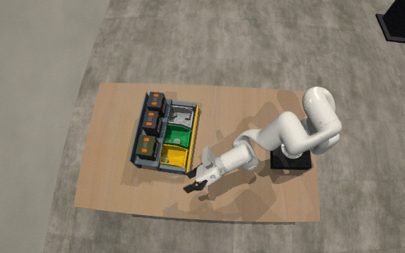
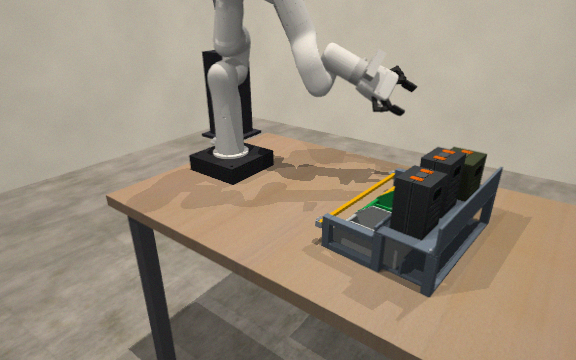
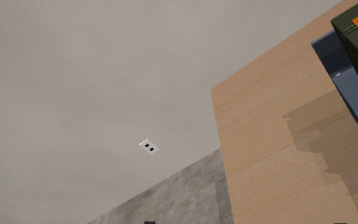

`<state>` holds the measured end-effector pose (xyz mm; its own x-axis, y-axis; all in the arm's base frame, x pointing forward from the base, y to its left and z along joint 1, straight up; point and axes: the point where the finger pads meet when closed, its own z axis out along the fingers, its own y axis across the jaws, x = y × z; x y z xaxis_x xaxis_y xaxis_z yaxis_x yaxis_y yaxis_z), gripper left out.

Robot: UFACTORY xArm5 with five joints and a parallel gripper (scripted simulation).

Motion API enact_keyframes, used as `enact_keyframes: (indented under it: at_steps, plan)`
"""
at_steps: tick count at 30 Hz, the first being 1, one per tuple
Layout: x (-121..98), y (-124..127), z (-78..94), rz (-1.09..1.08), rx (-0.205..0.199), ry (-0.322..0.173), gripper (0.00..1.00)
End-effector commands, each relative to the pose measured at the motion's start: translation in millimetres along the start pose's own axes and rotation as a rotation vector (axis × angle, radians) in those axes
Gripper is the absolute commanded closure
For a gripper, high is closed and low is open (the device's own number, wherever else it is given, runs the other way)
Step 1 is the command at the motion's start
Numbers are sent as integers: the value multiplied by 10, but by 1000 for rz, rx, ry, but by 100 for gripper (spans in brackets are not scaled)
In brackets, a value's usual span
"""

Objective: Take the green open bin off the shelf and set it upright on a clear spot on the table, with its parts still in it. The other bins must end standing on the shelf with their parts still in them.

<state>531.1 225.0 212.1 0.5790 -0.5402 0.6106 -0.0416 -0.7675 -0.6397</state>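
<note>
The green open bin (image 1: 178,136) sits in the middle front slot of the blue-grey shelf (image 1: 164,133), between a grey bin (image 1: 181,116) and a yellow bin (image 1: 175,157). Small parts lie in each. In the exterior view only a sliver of the green bin (image 2: 380,202) shows behind the yellow rail. My gripper (image 1: 192,179) is open and empty, high above the table, off the yellow-bin end of the shelf; it also shows in the exterior view (image 2: 398,97). The wrist view shows only the shelf's corner (image 3: 352,85).
Three dark closed boxes with orange tabs (image 1: 150,123) stand on the shelf's rear row. A yellow rail (image 1: 193,140) runs along the shelf's front. The arm's black base (image 1: 290,159) stands on the table's right side. A black stand (image 1: 399,21) is on the floor far off.
</note>
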Motion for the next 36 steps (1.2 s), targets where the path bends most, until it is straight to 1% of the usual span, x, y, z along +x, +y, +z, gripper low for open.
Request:
enact_keyframes:
  at_steps: [1,4,5,7,8,21,22,24,25,36]
  plan:
    - [51,104,-22,33,-49,18,0]
    - [71,173,-32,51,-67,15,0]
    - [85,218,-39,63,-79,14,0]
    - [85,218,-39,63,-79,14,0]
    - [98,266,-46,75,-91,12,0]
    - [188,575,-92,155,-170,1,0]
    - [202,622,-99,167,-183,-1,0]
    - [202,622,-99,167,-183,-1,0]
    - [216,669,-106,180,-195,-3,0]
    - [291,929,-145,248,-262,-12,0]
